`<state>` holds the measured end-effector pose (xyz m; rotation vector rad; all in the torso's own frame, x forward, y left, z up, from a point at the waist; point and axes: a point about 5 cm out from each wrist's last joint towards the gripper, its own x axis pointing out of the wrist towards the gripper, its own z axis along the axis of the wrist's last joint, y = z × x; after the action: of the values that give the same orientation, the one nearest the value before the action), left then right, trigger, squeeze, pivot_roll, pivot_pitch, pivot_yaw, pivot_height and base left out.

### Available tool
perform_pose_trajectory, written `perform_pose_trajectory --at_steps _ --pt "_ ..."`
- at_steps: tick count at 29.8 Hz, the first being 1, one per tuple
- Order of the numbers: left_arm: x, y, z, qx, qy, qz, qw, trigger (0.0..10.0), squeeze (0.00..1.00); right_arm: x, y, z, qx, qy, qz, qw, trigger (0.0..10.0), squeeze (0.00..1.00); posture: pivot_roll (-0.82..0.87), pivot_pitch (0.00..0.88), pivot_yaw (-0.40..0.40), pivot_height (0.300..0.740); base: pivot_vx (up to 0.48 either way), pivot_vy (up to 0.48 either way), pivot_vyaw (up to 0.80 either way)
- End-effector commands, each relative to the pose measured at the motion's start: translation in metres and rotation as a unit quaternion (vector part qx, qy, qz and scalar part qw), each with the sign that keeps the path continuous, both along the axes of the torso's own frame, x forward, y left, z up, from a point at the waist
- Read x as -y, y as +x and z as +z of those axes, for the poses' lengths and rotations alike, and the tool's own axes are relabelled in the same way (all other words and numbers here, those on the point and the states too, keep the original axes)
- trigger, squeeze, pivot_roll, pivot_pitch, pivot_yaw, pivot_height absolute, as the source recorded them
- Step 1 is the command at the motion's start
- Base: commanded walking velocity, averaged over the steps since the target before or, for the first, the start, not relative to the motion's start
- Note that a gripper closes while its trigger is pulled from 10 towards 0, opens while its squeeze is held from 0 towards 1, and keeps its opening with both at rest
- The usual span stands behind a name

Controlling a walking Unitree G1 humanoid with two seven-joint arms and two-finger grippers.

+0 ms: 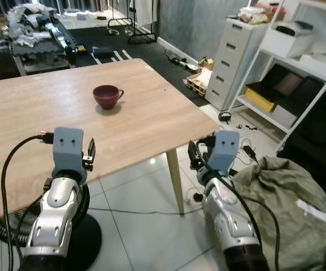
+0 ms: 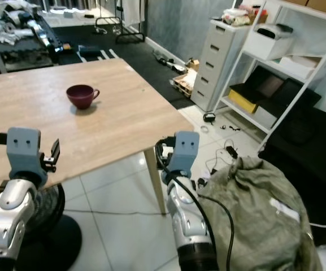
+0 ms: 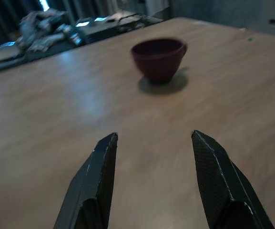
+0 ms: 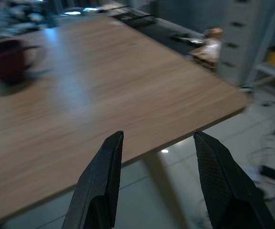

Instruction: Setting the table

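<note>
The surface point(image 1: 50, 113) is bare wood apart from one cup point(image 1: 107, 96), which stands toward 12 o'clock from the left pincer point(image 3: 152, 143). That pincer hangs low over the near part of the wood, fingers point(image 3: 95, 181) spread, with open board between them and the cup. Wide stretches of wood lie free at 9 and 3 o'clock of the cup.

The right pincer point(image 4: 157, 143), fingers apart, hangs just off the near edge by the corner, above tiled floor point(image 1: 146, 197). The leg point(image 1: 175, 180) stands just beside it at 9 o'clock. A green heap point(image 1: 287, 197) crowds the right arm at 3 o'clock. Drawers point(image 1: 236, 62) and shelves point(image 1: 298, 73) stand well apart at 1 o'clock.
</note>
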<state>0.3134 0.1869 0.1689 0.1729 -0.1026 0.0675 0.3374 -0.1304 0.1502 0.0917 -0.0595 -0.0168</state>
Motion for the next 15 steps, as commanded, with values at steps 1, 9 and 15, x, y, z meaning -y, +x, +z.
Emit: perform_pose_trajectory --at_steps 1,9,15 --pt "0.015 0.0 0.006 0.011 0.011 -0.031 0.999 10.0 0.0 0.029 -0.001 -0.002 -0.005 -0.011 -0.05 0.999 10.0 0.0 0.03 0.0 0.096 0.74 0.48 0.0 0.0" --pt "0.034 -0.004 0.013 0.031 0.021 -0.059 0.998 10.0 0.0 0.063 -0.005 0.003 0.005 -0.036 -0.086 0.996 10.0 0.0 0.02 0.0 0.1 0.74 0.48 0.0 0.0" --pt "0.036 -0.004 0.016 0.039 0.026 -0.059 0.997 10.0 0.0 0.054 -0.001 0.01 0.022 -0.038 -0.052 0.998 10.0 0.0 0.03 0.0 0.09 0.74 0.48 0.0 0.0"
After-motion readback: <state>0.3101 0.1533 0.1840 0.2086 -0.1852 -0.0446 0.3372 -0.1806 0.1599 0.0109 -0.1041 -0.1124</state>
